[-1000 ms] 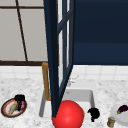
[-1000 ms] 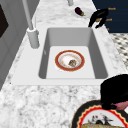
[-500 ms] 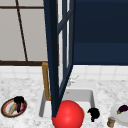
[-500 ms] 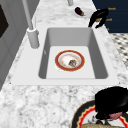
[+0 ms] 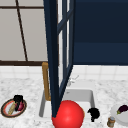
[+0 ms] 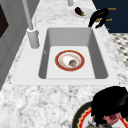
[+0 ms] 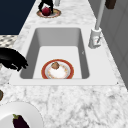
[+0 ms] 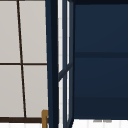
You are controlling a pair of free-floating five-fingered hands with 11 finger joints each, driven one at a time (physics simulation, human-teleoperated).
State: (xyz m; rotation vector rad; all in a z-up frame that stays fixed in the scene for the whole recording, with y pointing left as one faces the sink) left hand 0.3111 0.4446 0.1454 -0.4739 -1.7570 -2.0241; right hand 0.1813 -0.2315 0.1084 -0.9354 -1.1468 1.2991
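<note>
Front view: the left hand (image 5: 18,99) sits on the red-rimmed plate (image 5: 5,111) at the left of the counter, directly on top of a dark red, roundish piece of food (image 5: 20,106), and beside it a pale, stick-like food piece (image 5: 11,109) lies with its long axis running diagonally across the plate. In the left side view this hand (image 6: 110,105) appears curled down over the reddish food (image 6: 111,118), but I judge that it is not gripping it, although the contact is partly hidden. The right hand (image 5: 93,113) hangs in the air over the right edge of the sink (image 5: 91,96), fingers bent downward and holding nothing; in the left side view it (image 6: 98,17) is near the white plate with the eggplant (image 6: 79,11), but apart from it. Inside the sink a red-rimmed bowl (image 6: 69,60) holds a small brownish piece. A red ball (image 5: 68,114) stands in front of the sink, and a small jar (image 5: 111,122) stands at the right. The food lies straight under the left hand, so this hand is much nearer to it than the right one. Compared with the frames of one second and half a second ago, the left hand has moved down over the reddish food; the right hand and all the things keep their places.
</note>
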